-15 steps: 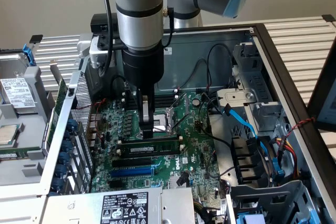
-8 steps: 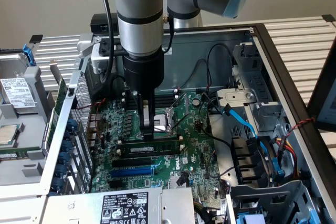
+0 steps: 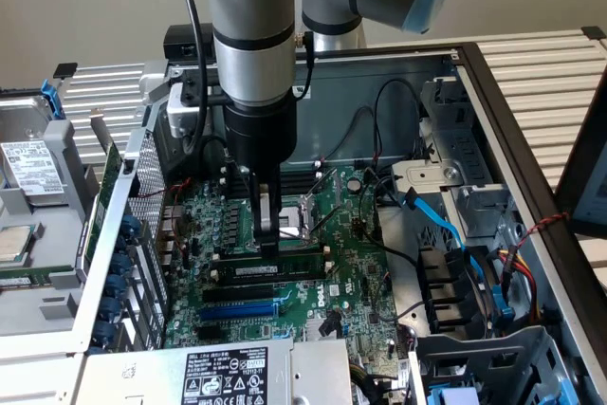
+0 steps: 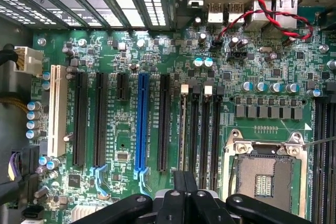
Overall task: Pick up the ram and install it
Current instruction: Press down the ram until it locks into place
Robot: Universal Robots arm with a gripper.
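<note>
Mid-frame, the grey arm's gripper point(image 3: 269, 246) points straight down, jaws closed tight. The tips sit at the top edge of the ram point(image 3: 275, 270), a long green circuit-board stick with a white label. It stands on edge in a black memory slot on the green motherboard point(image 3: 351, 282) — shut jaws look suited to pressing it home.
</note>
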